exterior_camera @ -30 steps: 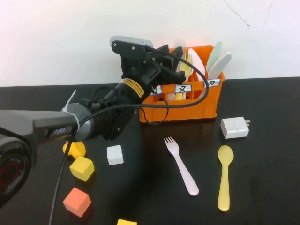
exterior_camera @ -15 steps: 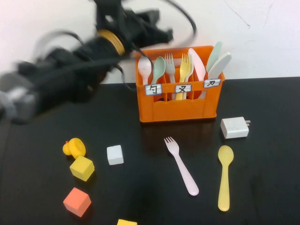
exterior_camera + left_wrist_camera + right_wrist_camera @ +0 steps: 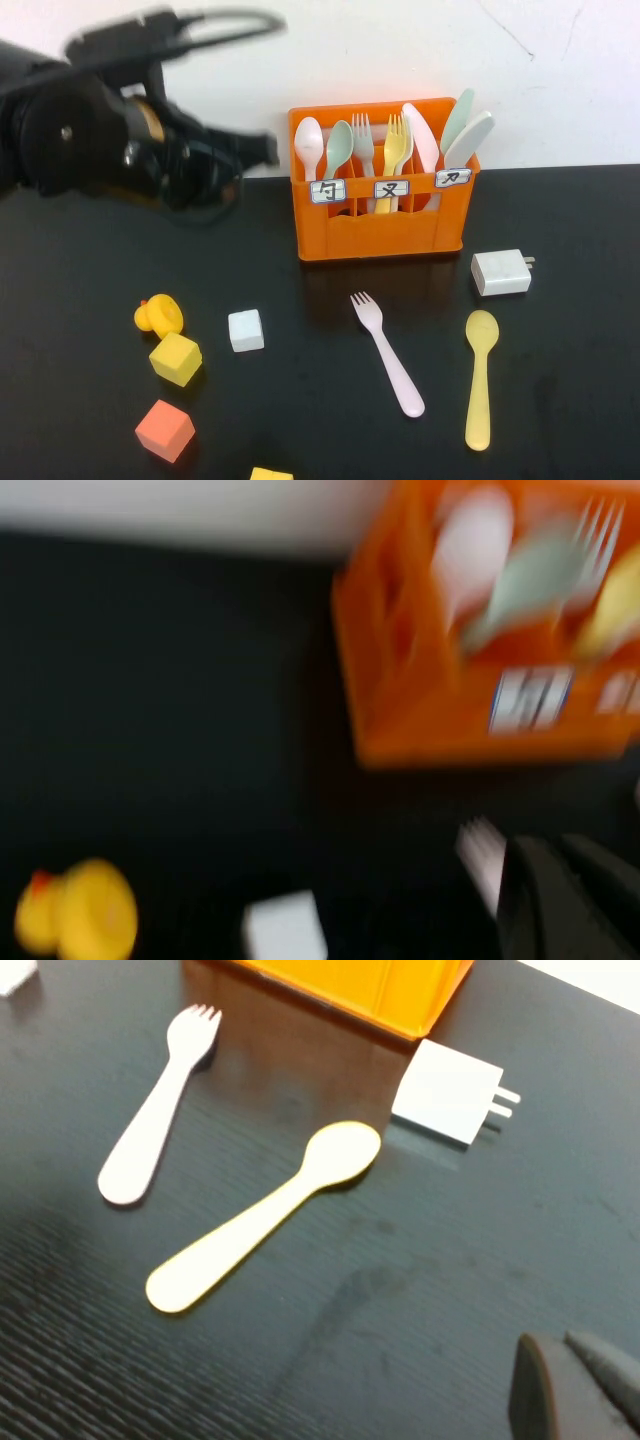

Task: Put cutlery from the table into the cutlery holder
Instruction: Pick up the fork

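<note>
— What had changed?

— My left gripper point(image 3: 262, 150) had swung back from the cutlery holder point(image 3: 380, 232), jaws closed on nothing, probably; it blurred.

— And the risk?

— The pink fork point(image 3: 388, 353) and yellow spoon point(image 3: 480, 378) lay flat on the table point(image 3: 560, 220); closed jaws could skid them. My right gripper point(image 3: 575, 1385) hung shut nearby.

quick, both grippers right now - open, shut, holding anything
Left gripper: shut and holding nothing, raised to the left of the cutlery holder.
Right gripper: shut and holding nothing, above the table near the yellow spoon.
</note>
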